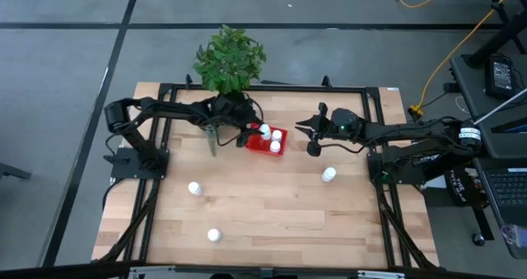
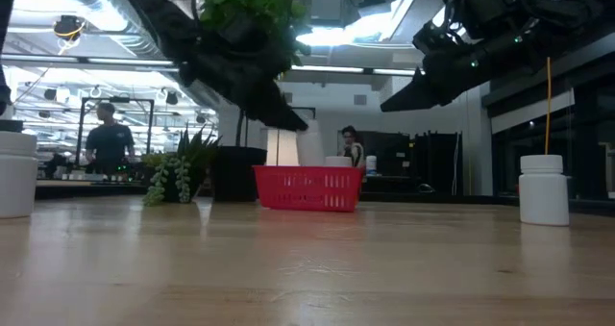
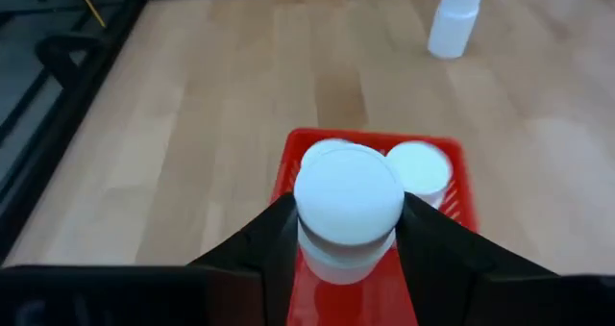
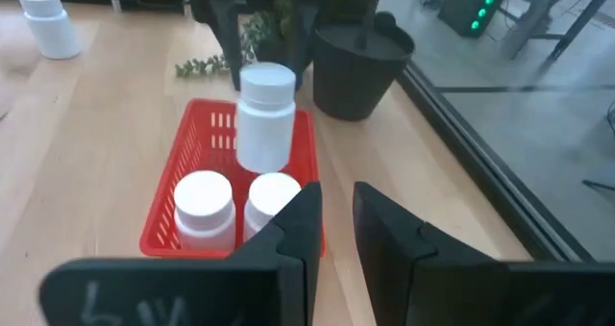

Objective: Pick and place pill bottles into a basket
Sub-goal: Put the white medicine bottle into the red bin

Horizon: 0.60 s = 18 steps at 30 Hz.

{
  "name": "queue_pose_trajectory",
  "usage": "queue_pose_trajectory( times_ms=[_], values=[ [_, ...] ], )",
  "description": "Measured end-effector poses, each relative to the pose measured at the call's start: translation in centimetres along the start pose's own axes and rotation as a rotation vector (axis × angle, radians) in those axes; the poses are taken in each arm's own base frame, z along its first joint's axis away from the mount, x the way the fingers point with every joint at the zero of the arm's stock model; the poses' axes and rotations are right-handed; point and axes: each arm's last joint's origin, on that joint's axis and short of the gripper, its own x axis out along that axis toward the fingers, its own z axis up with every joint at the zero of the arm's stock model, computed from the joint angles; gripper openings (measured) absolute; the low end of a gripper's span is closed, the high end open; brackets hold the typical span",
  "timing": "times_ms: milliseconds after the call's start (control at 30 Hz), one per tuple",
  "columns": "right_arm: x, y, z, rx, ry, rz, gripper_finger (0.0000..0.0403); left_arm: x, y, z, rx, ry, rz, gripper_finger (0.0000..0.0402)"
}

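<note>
The red basket (image 1: 268,141) stands on the table's far middle with two white pill bottles (image 4: 204,209) (image 4: 272,203) upright in it. My left gripper (image 1: 257,133) reaches in from the left and is shut on a third bottle (image 3: 348,206), which hangs upright over the basket's free part (image 4: 264,114). My right gripper (image 1: 311,137) is just right of the basket, above the table and empty, with a narrow gap between its fingers (image 4: 334,220). Three more bottles stand on the table: at the right (image 1: 328,174), the left (image 1: 195,188) and the near left (image 1: 214,235). My left gripper pinches the bottle by its cap, one finger (image 3: 269,244) on each side. The fingers come from the table's left, slanting down. The bottle is upright, its bottom (image 4: 258,164) about level with the basket's rim; I cannot tell whether it touches the basket.
A black pot with a green plant (image 1: 229,61) stands just behind the left gripper, near the far edge; it also shows in the right wrist view (image 4: 360,62). A black frame (image 1: 375,160) runs around the table. Bare wood lies on the near half between the loose bottles.
</note>
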Motion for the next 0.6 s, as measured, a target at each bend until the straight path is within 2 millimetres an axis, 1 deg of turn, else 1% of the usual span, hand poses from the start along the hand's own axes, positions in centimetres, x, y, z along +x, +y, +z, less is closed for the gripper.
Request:
queue_pose_trajectory(
  times_ms=[100,200,600],
  values=[
    [0.0,0.0,0.0,0.002,0.0,0.0,0.0068,1.0,0.6,-0.5,0.01,0.025,-0.002,0.0149],
    [0.0,0.0,0.0,0.006,0.0,0.001,0.0068,1.6,0.9,-0.9,0.014,0.042,-0.002,0.0147],
    [0.0,0.0,-0.1,0.007,0.01,0.003,0.0068,1.8,1.0,-1.1,0.006,0.046,-0.006,0.0147]
  ],
)
